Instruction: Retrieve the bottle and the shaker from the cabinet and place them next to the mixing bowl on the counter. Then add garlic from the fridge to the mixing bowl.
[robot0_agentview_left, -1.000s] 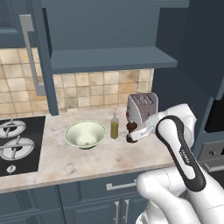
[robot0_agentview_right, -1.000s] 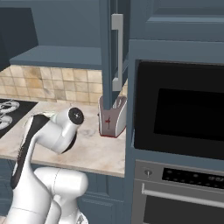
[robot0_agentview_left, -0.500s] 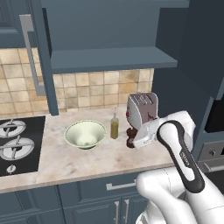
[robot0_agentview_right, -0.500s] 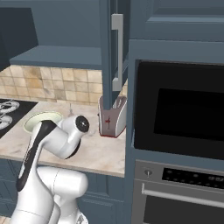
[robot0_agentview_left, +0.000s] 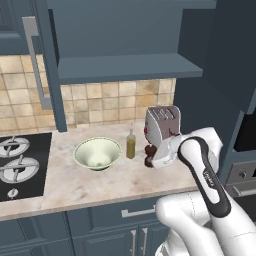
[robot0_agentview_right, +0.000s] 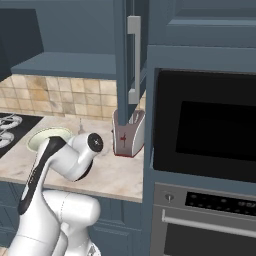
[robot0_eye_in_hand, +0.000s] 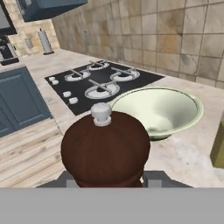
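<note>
Now the gripper (robot0_eye_in_hand: 105, 181) clamps the dark brown wooden shaker (robot0_eye_in_hand: 105, 146), setting it beside the slim olive bottle (robot0_agentview_left: 130, 145) near the pale green mixing bowl (robot0_agentview_left: 97, 152), toward the counter's (robot0_agentview_left: 100, 182) back edge.

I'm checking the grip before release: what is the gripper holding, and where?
The gripper holds the shaker, clamped low on its round body, with the knob facing the camera.

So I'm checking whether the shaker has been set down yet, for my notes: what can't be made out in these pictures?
- Shaker base, hand view: cut off by the bottom band, so contact with the counter can't be told.
- Claw tips, hand view: mostly hidden behind the shaker.
- Shaker, left base view: partly covered by the arm.
- Bottle, right base view: only its thin spout clears the arm.
- Mixing bowl, right base view: front hidden by the arm.
</note>
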